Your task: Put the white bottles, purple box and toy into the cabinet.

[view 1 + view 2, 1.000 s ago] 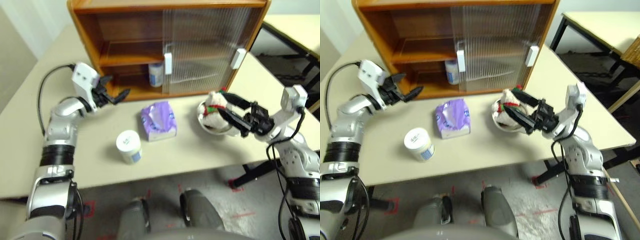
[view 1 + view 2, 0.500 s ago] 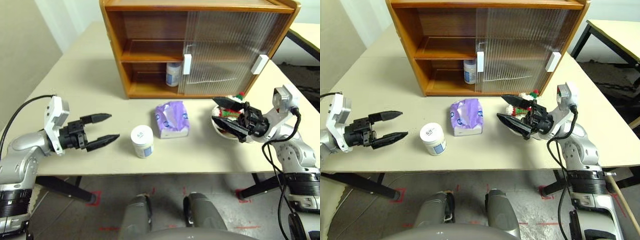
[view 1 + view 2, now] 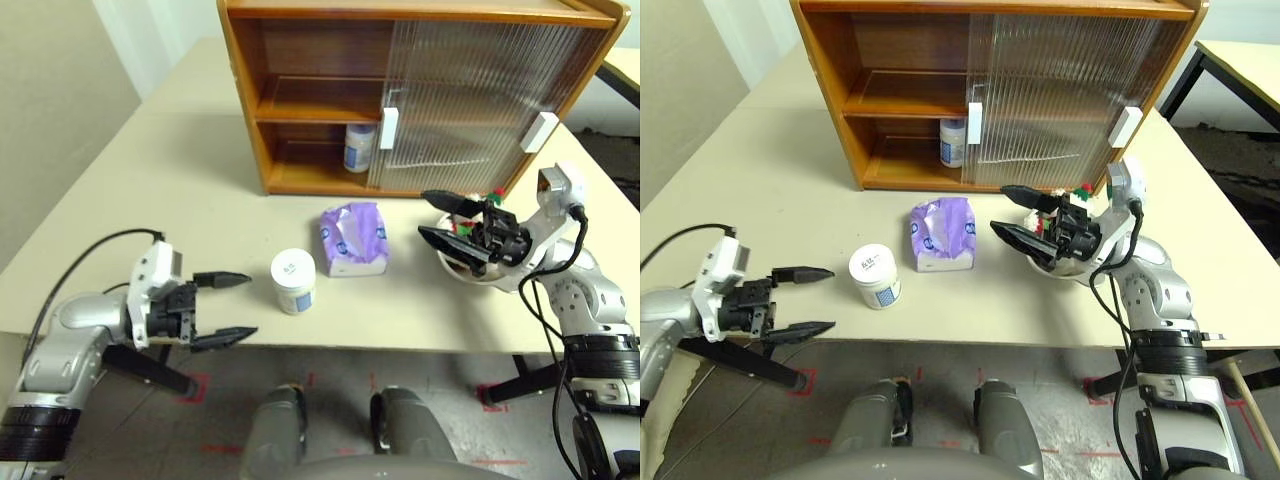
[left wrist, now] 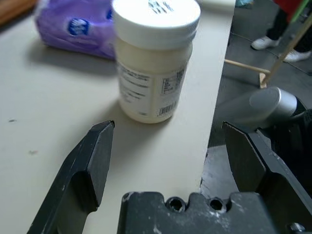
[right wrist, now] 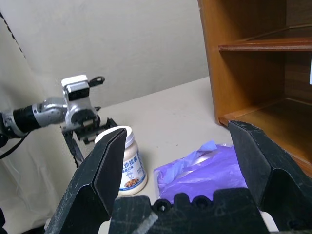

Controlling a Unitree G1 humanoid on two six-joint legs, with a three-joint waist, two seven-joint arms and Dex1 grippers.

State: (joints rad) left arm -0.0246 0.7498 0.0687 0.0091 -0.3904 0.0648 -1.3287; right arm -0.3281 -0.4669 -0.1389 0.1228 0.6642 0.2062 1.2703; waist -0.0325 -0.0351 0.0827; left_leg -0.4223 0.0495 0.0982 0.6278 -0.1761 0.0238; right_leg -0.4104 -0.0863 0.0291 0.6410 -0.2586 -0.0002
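One white bottle (image 3: 293,281) stands on the table near the front edge, also seen close up in the left wrist view (image 4: 155,58). A second white bottle (image 3: 359,147) stands on the cabinet's (image 3: 250,110) lower shelf, in the open left half. The purple box (image 3: 352,238) lies right of the table bottle. My left gripper (image 3: 252,305) is open and empty, level with that bottle and just left of it, one finger past the table's edge. My right gripper (image 3: 424,213) is open above the metal bowl (image 3: 462,270), where the toy (image 3: 492,194) sits mostly hidden.
The cabinet's ribbed sliding doors (image 3: 470,95) cover its right half, with white handles (image 3: 389,127). The upper shelf (image 3: 320,105) in the open half is bare. Another table (image 3: 1240,70) stands at the far right. A cable runs from my left wrist.
The camera has shifted. My left gripper has drawn back from the cabinet's opening, dropped to the table's front edge and turned toward the bottle. The right gripper stays over the bowl.
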